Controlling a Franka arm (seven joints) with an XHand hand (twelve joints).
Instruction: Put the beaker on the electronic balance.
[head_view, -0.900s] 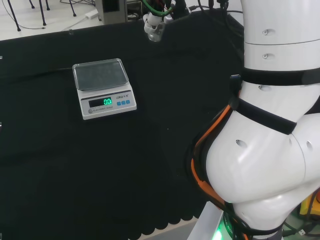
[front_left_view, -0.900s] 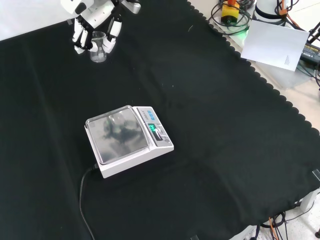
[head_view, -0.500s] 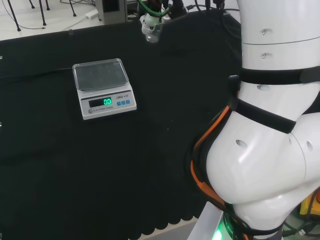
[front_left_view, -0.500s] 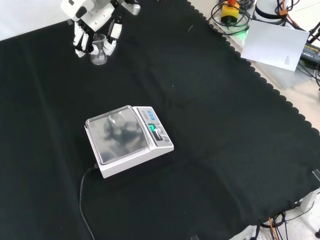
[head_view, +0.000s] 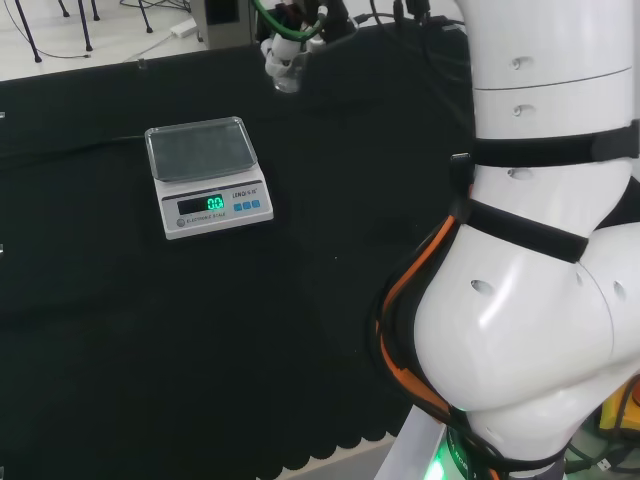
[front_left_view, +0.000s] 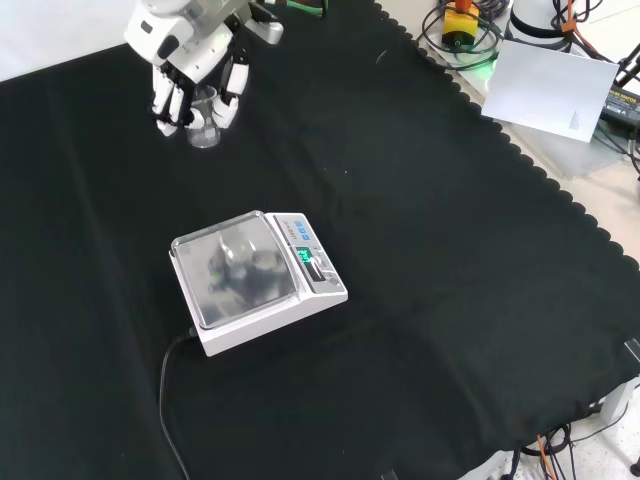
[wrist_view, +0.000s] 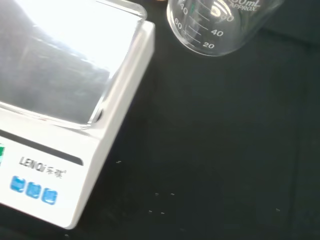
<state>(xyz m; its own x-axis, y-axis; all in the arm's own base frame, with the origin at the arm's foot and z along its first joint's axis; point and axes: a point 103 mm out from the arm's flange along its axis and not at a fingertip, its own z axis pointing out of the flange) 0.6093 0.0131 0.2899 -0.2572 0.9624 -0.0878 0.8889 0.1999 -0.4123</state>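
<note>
In the head view the hand (head_view: 287, 52) sits beyond the electronic balance (head_view: 208, 177), up and to its right, carrying the beaker (head_view: 287, 76) above the black tabletop (head_view: 150, 330); the weighing pan lies bare, ready to receive it.

In the front view the fingers (front_left_view: 168, 100) curl down around the clear beaker (front_left_view: 205, 112) from both sides, which keeps it upright. The balance (front_left_view: 258, 280) stands well apart, nearer the camera, so a carry across is likely what remains.

In the wrist view the beaker's graduated wall (wrist_view: 215, 27) hangs beside the balance's pan (wrist_view: 55, 65), not over it.
</note>
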